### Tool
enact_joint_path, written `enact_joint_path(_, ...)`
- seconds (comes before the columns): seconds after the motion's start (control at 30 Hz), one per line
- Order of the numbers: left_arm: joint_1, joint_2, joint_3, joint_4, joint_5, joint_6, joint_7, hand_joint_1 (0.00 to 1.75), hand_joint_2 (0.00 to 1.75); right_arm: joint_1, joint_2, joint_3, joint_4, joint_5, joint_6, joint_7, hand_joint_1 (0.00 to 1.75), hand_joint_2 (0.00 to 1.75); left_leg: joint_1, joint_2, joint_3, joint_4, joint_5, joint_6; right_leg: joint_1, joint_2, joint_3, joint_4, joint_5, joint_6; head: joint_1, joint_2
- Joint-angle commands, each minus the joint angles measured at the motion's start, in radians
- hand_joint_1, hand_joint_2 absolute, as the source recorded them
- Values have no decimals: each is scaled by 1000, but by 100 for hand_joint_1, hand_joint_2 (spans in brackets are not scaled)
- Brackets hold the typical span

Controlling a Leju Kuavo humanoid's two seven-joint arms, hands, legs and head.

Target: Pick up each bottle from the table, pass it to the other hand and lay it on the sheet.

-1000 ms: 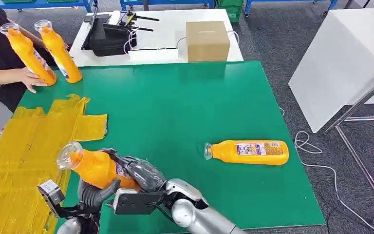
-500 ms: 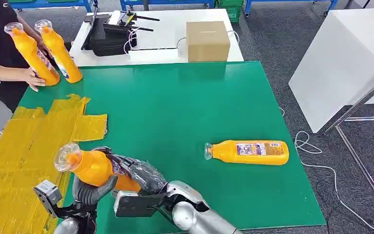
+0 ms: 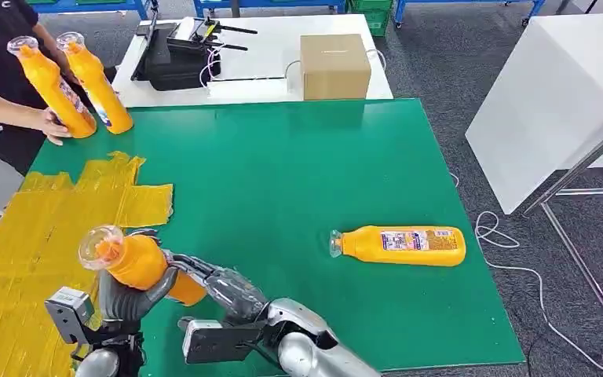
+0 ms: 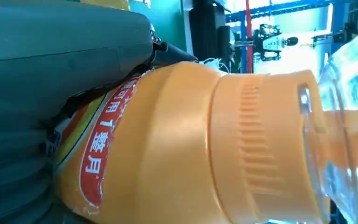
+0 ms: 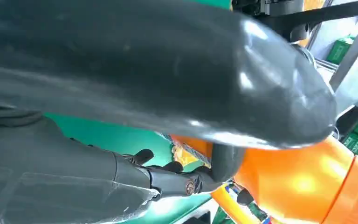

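Fingers [image 3: 129,294] of the left hand [image 3: 122,302] grip the orange bottle [image 3: 137,263] beside the yellow sheet [image 3: 23,243]; the right hand [image 3: 232,292] is open beside it; rigid, smooth, probably slippery; grasp mid-body.

On the table [image 3: 283,181], the sheet [image 3: 39,236] covers the near left, one bottle [image 3: 399,244] lies near the right edge, two upright bottles [image 3: 74,82] occupy the far-left corner, and a box [image 3: 334,65] sits behind on another table [image 3: 259,75].
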Motion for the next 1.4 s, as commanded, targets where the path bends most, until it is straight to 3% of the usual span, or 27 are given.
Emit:
enact_joint_path(0.03,-150,42,132,90,-231,284,-10,175,175,-41,-39,38,16,-7,13,-9,0,0,1,-2,0,0,0,0,0,-2,1,-1,0,0,0,0)
enact_joint_path(0.3,-152,38,132,93,-232,285,-11,175,175,-40,-40,38,16,-7,13,-10,0,0,1,-2,1,-1,0,0,1,-2,2,-1,0,1,0,0)
enact_joint_path(0.33,-156,45,133,103,-306,354,-3,175,175,-42,-43,43,13,-10,17,-13,0,0,2,-1,2,-1,0,0,2,-2,3,-2,0,1,0,0)
enact_joint_path(0.5,-240,176,196,232,-632,618,72,175,175,-47,-87,50,-31,-31,18,-35,0,0,1,-1,2,-2,1,-1,1,-1,3,-2,0,0,0,0)
enact_joint_path(0.63,-272,269,137,409,-1040,725,239,175,175,-37,-158,30,-102,-50,8,-43,0,0,1,-1,3,-3,1,-1,1,-1,4,-2,0,0,0,0)
enact_joint_path(0.73,-318,281,111,546,-1235,725,330,175,175,-37,-193,8,-133,-64,7,-47,0,0,0,-4,3,-2,1,0,0,-4,4,-2,0,1,0,0)
enact_joint_path(0.97,-404,311,0,805,-1383,725,448,175,175,-53,-241,-30,-166,-74,6,-49,0,0,1,-5,3,-2,1,-1,1,-6,5,-3,0,1,0,0)
enact_joint_path(1.2,-462,314,-32,994,-1374,704,437,175,175,-75,-332,-130,-201,-75,-14,-24,0,0,0,-2,2,0,1,0,0,-3,3,-1,0,1,0,0)
enact_joint_path(1.23,-461,319,-51,1004,-1397,710,453,40,175,-73,-349,-155,-208,-71,-13,-24,0,0,0,-3,2,0,1,0,1,-4,4,-2,0,1,0,0)
enact_joint_path(1.4,-459,317,-56,1010,-1401,716,462,40,175,-70,-356,-166,-211,-68,-7,-26,0,0,-1,-1,4,-1,1,0,-3,-1,5,-1,1,1,0,0)
